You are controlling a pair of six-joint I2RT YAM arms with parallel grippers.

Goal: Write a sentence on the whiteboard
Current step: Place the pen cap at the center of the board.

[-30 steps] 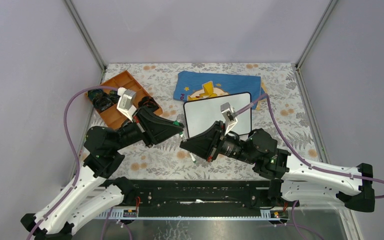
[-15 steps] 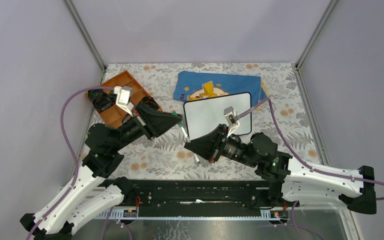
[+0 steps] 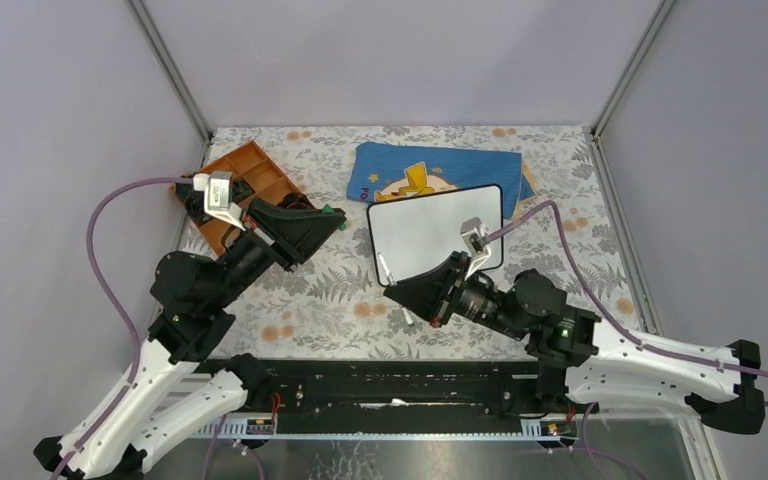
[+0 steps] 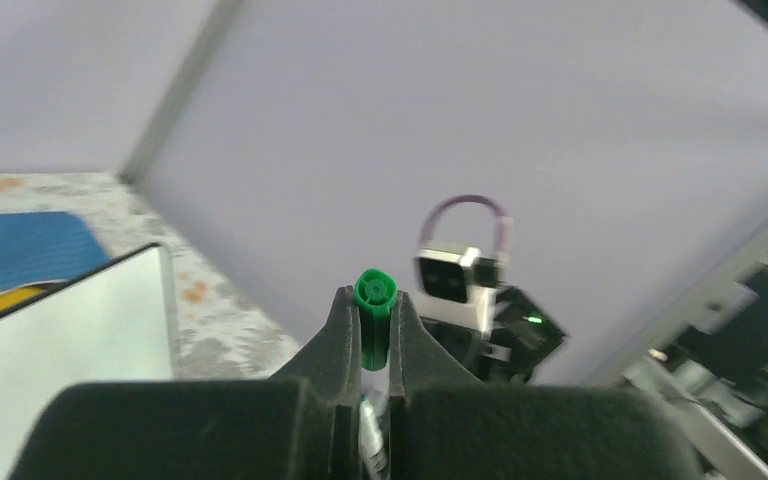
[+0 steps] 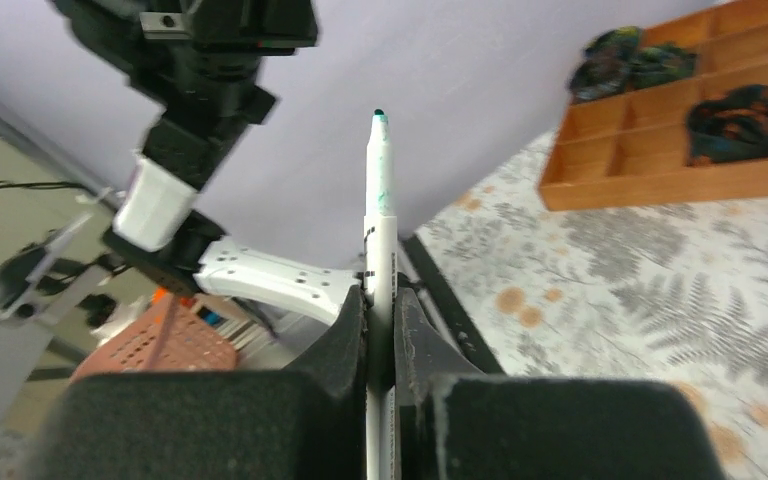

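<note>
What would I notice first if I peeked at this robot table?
The two black claws above the middle of the table: the right claw pinches a white marker with its green tip bare, and the left claw pinches the green cap. Next to them sits the blank whiteboard, with a bright blue cloth behind it and an orange tray at the far left.
</note>
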